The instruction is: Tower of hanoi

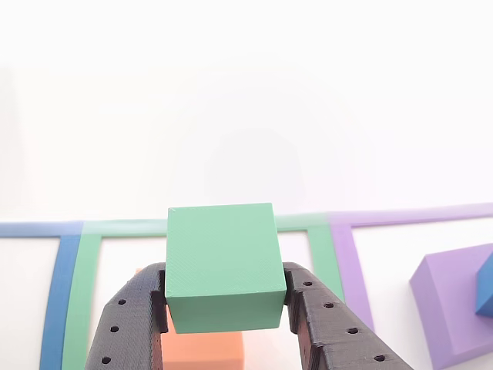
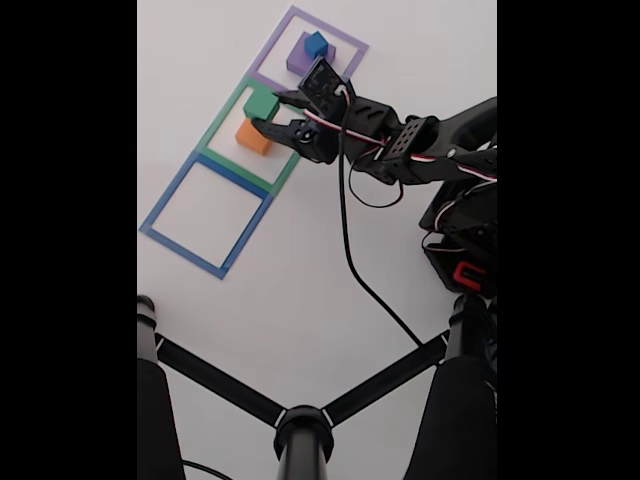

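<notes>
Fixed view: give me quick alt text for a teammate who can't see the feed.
The arm's tool grips the green block, held over the orange block inside the green tape square. In the purple tape square beyond, the blue cube sits on the purple block; the blue tape square nearer the camera holds no block.

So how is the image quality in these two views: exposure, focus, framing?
Other view: the upper half is blown out to white, yet the green block held in the jaws is sharp. Fixed view: black bars down both sides, a soft picture and even light, with the green block small but readable.
</notes>
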`<state>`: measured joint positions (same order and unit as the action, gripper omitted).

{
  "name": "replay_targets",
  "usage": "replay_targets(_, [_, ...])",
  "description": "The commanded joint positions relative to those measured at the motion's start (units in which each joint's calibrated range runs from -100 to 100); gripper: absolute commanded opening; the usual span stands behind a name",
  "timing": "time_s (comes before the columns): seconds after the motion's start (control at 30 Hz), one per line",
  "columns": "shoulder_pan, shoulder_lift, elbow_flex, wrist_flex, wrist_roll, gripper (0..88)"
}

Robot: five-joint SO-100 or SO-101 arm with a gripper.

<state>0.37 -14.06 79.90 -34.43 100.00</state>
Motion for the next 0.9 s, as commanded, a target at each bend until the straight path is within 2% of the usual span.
replay_targets(0.0, [-1.2,2.0,-0.9,-4.9,0.0,9.4])
replay_targets(0.87, [-3.1,16.1,-3.0,-17.0,0.0,9.8])
